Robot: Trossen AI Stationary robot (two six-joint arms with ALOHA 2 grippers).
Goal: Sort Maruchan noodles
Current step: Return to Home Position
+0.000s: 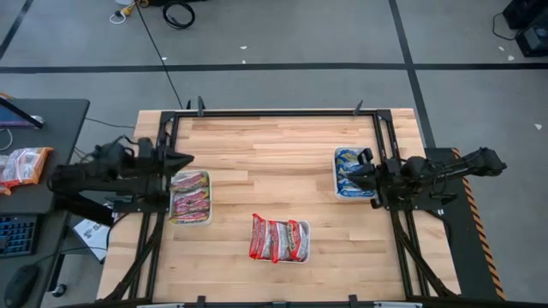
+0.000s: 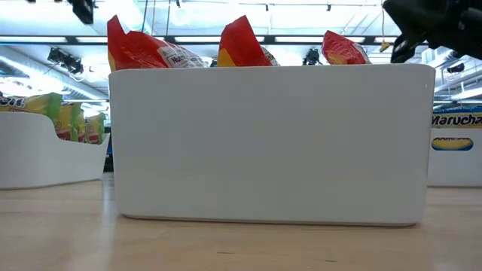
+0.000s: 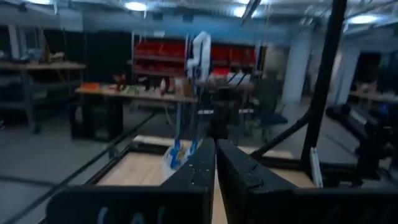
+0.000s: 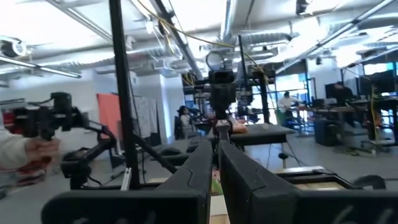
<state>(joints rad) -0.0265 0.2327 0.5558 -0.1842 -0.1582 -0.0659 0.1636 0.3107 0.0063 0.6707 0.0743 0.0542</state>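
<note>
Maruchan noodles (image 2: pixel 242 41) sit sorted: green packets (image 1: pixel 190 197) in the left bin (image 1: pixel 191 222), red packets (image 1: pixel 278 239) in the middle, blue packets (image 1: pixel 349 169) at right. Left jaws, pressed together, hover by that bin's rim; right jaws, also together, overhang the blue packets and could snag one if lowered.

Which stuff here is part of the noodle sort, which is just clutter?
Job: green packs in left tray; red packs in middle tray; blue packs in right tray; left hand; right hand.
Lying about: loose packet on side desk, keyboard, mouse, floor cable.
</note>
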